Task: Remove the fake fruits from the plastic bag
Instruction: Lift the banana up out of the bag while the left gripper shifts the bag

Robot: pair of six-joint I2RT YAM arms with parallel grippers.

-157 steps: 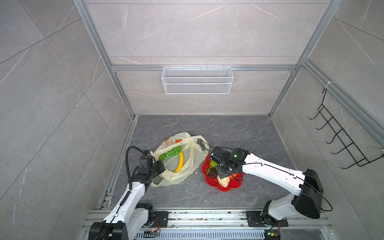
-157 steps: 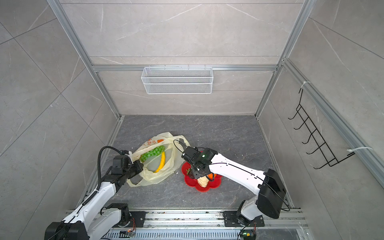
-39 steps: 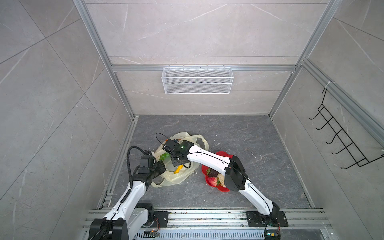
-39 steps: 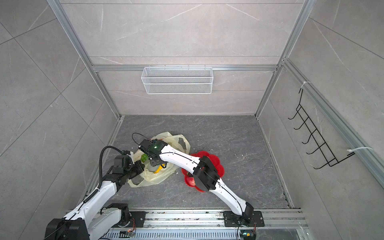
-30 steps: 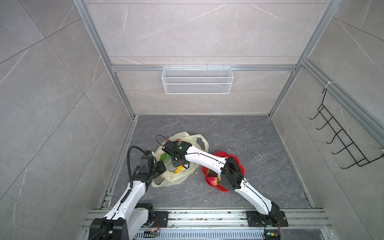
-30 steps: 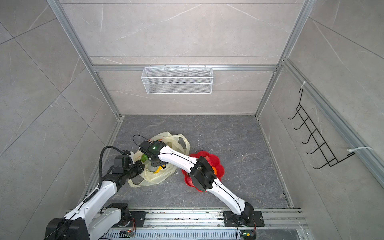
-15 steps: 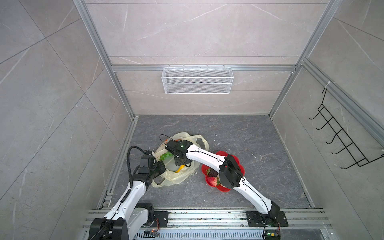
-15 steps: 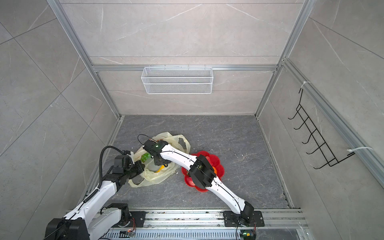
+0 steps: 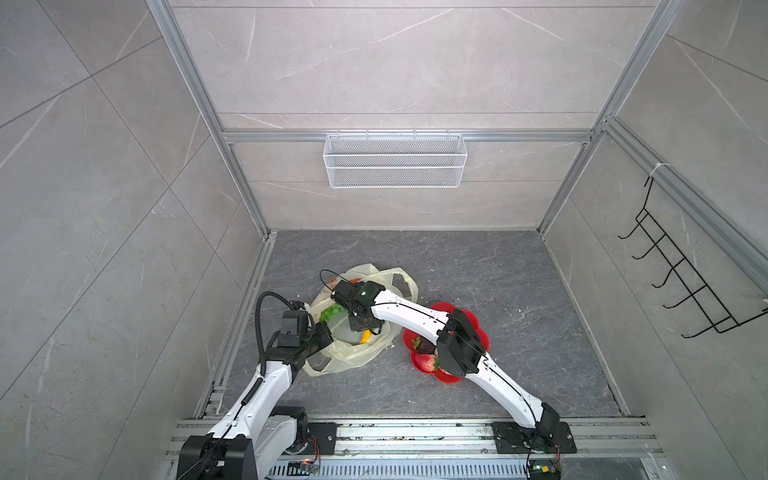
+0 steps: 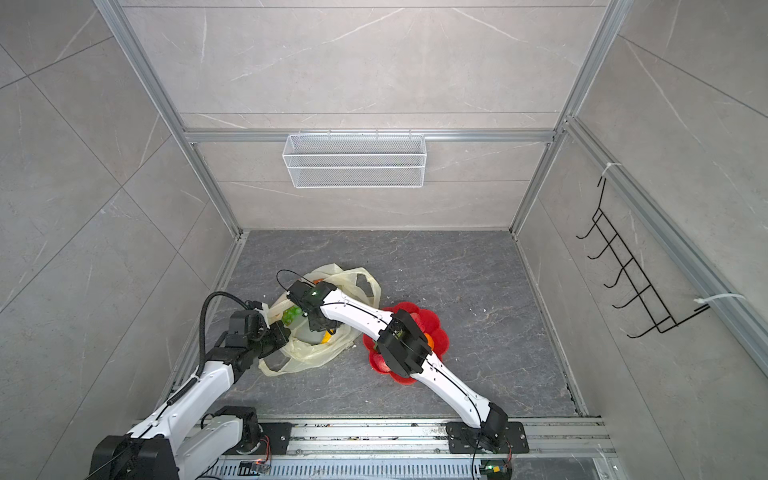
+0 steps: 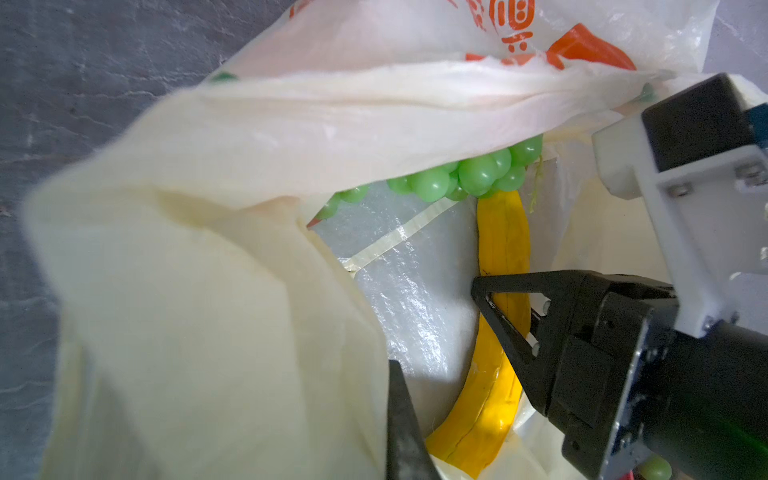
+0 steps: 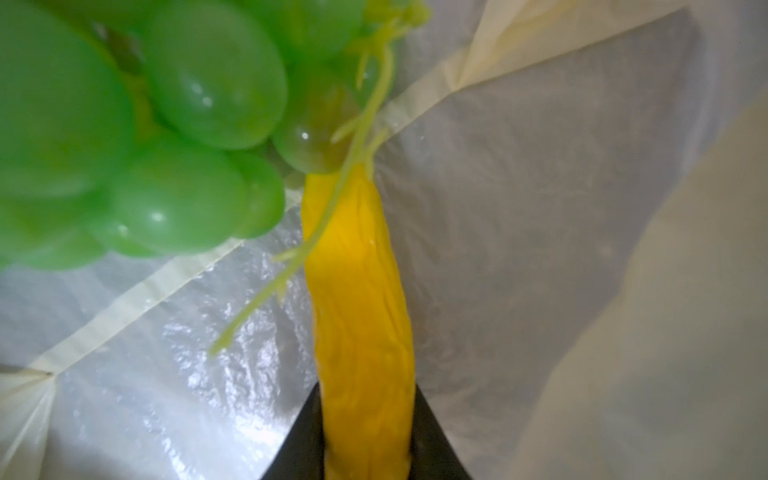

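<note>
Right wrist view: your right gripper [image 12: 365, 390] clasps the banana [image 12: 357, 291] inside the plastic bag [image 12: 540, 166] — your left gripper [image 9: 324, 335] pinches its rim tight.

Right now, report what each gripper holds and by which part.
Right gripper grips the banana about mid-length, with a jaw on each side. Left gripper is shut on the plastic bag, pinching the rim at its mouth.

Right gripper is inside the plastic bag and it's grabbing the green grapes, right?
Not quite. The right gripper is inside the plastic bag, but it's grabbing the yellow banana, not the green grapes. The right wrist view shows its fingers on both sides of the banana.
</note>
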